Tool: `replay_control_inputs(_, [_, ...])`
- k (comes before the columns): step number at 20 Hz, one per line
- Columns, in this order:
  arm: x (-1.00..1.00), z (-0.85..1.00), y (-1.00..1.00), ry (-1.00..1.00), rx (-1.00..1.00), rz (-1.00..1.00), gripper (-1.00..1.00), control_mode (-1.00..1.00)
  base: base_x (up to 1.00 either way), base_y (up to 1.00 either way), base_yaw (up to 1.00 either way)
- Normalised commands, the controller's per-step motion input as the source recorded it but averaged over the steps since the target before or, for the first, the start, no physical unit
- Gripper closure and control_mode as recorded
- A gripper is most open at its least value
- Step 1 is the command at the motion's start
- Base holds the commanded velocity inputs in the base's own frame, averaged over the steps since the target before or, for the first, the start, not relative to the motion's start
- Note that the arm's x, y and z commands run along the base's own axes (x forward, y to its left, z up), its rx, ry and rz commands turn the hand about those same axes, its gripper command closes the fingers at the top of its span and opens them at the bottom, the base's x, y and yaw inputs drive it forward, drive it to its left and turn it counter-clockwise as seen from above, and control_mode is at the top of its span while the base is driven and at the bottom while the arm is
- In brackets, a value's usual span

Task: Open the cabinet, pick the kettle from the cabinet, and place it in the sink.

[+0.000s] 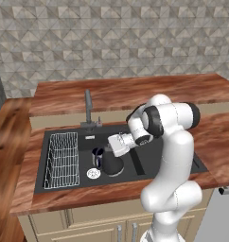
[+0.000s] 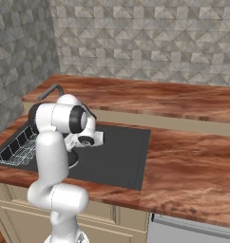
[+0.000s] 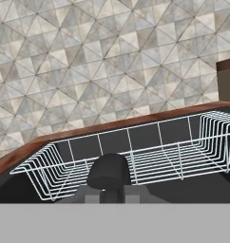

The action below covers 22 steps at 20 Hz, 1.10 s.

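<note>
While the kettle (image 1: pixel 111 163) sits low inside the sink (image 1: pixel 149 165), beside the wire rack (image 1: pixel 62 159) | gripper (image 1: pixel 103 152): clamped near-closed on the kettle's top handle | done: retrieval, transfer | left: release, retract.

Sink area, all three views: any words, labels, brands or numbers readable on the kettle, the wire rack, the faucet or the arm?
None: no readable text on any of them.
Glossy black dome-shaped kettle: bare, no label.
White wire rack: bare.
Dark grey faucet: bare.
White robot arm: no markings.
Matte black rectangular sink: no markings.
</note>
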Motion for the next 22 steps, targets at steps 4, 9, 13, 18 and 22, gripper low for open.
replay_control_inputs(4, [-0.15, -0.33, -0.04, 0.00, 0.00, 0.00, 1.00, -1.00, 0.00, 0.00, 0.00])
replay_control_inputs(9, [-0.12, -0.32, -0.07, 0.01, 0.00, 0.00, 1.00, -1.00, 0.00, 0.00, 0.00])
replay_control_inputs(13, [-0.10, -0.32, -0.05, 0.04, 0.00, 0.00, -1.00, -1.00, 0.00, 0.00, 0.00])
replay_control_inputs(18, [-0.14, -0.30, -0.05, 0.04, 0.00, 0.00, -1.00, -1.00, 0.00, 0.00, 0.00])
replay_control_inputs(22, [-0.16, -0.28, -0.14, 0.09, 0.00, 0.00, -1.00, -1.00, 0.00, 0.00, 0.00])
